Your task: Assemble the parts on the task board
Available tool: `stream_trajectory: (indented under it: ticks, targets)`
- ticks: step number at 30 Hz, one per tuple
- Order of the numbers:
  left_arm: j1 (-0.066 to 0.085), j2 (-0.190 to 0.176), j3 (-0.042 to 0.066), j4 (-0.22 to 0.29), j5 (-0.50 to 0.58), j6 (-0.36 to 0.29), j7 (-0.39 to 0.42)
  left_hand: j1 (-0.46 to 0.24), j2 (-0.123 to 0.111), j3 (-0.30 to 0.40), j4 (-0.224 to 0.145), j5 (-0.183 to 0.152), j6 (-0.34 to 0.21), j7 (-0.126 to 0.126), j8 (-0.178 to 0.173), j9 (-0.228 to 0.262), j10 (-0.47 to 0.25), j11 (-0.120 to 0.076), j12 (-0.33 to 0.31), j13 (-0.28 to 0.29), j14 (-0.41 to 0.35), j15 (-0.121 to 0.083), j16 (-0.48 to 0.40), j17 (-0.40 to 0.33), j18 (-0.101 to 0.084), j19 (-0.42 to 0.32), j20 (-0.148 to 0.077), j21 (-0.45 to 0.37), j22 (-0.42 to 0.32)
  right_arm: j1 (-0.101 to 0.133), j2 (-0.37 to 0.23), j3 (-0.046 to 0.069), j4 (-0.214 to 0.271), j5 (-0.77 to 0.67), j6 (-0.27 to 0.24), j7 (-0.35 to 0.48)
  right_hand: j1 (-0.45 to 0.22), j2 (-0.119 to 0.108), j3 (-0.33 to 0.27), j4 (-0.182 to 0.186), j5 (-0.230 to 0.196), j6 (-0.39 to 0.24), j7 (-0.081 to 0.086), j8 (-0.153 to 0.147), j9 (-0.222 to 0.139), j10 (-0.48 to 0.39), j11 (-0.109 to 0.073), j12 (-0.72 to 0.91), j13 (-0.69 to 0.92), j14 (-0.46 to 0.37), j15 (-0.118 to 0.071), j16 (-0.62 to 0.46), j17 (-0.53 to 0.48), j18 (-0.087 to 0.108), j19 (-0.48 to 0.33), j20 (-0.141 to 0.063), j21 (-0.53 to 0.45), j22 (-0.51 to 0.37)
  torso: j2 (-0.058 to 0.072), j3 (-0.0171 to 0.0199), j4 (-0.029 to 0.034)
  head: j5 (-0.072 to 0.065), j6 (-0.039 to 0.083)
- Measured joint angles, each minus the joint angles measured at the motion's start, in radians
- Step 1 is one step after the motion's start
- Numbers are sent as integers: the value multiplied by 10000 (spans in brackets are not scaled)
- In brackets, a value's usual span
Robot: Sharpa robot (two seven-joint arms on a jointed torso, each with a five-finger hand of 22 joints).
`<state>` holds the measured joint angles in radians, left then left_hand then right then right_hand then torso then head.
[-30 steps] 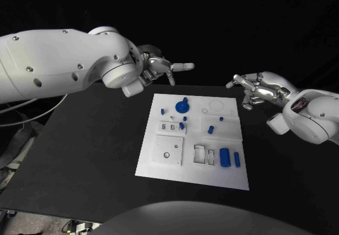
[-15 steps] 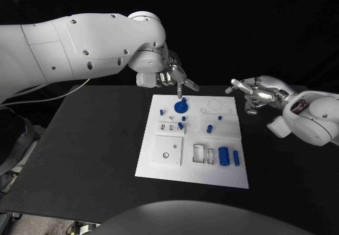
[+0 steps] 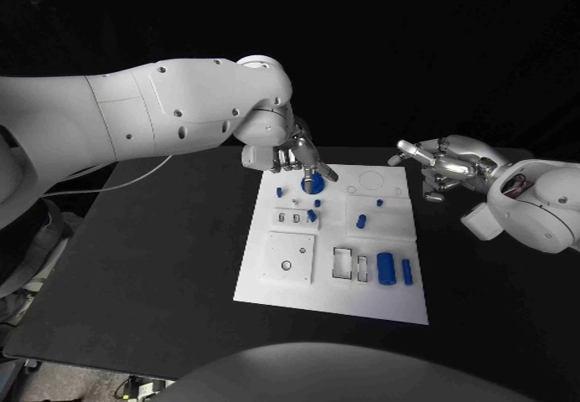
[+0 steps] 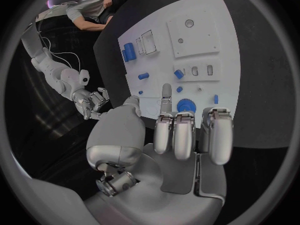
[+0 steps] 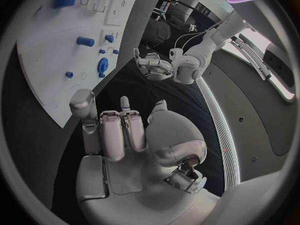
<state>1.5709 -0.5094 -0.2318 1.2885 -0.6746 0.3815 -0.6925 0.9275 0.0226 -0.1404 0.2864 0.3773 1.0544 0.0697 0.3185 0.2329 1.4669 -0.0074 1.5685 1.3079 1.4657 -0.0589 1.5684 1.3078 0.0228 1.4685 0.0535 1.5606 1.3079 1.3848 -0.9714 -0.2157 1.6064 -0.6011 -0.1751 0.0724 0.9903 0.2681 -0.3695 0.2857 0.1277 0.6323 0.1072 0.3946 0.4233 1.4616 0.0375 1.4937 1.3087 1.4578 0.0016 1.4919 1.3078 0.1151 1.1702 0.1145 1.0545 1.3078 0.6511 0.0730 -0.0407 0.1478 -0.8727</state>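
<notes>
Overhead, the left hand [image 3: 290, 155] has its silver fingers [image 4: 166, 97] partly curled, one stretched toward the round blue knob-like part [image 3: 313, 178] at the far end of the white task board [image 3: 278, 289]. The fingertip hangs just above or against it; contact cannot be settled from these views, and nothing is gripped. The right hand [image 3: 441, 163] hovers off the board's far right corner, fingers loosely spread, holding nothing.

Across the board: small blue pegs [image 3: 317, 203] near the knob, a short blue cylinder [image 3: 360, 221] mid-board, a larger blue cylinder [image 3: 385, 268] and a slim blue bar [image 3: 406, 271] at the near right. Two rectangular slots [image 3: 350, 264] and a round hole [image 3: 285, 265] appear unfilled.

Judged progress: early. Several pieces seem loose, recesses open; most seating is left.
</notes>
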Motion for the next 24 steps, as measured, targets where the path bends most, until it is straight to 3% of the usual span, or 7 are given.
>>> stream_trajectory:
  ticks: [12, 24]
  targets:
    - [-502, 300, 3, -508, 242, 68, -29, 38, 38, -84, 29, 0, 70, -4, -164, -12, 0, 0, 0, -1, 0, 0, 0, -2, 0, 0, -1, 0, -1, 1, 77, -31, -13, 132, 211, -310, 378, -11, -55, 0, 371, 0, 0, 0, 18, -1, 1, -1, 13, -1, 0, 0, -2, 0, -48, 27, -51, -1, -9, 0, -26, 108, 0]
    - [-828, 304, 0, -686, 246, 184, -38, 275, 275, -84, 30, 149, 213, -3, -369, -23, 0, 0, 0, -2, 0, -1, 0, -3, 1, 0, -1, 0, -2, 1, 164, -80, -151, 159, 437, -566, 670, -6, -55, 0, 735, 0, 0, 39, 28, -1, 4, 21, 19, -1, 0, -1, -3, 0, -112, 34, -51, -3, -10, 6, -26, 100, 0]
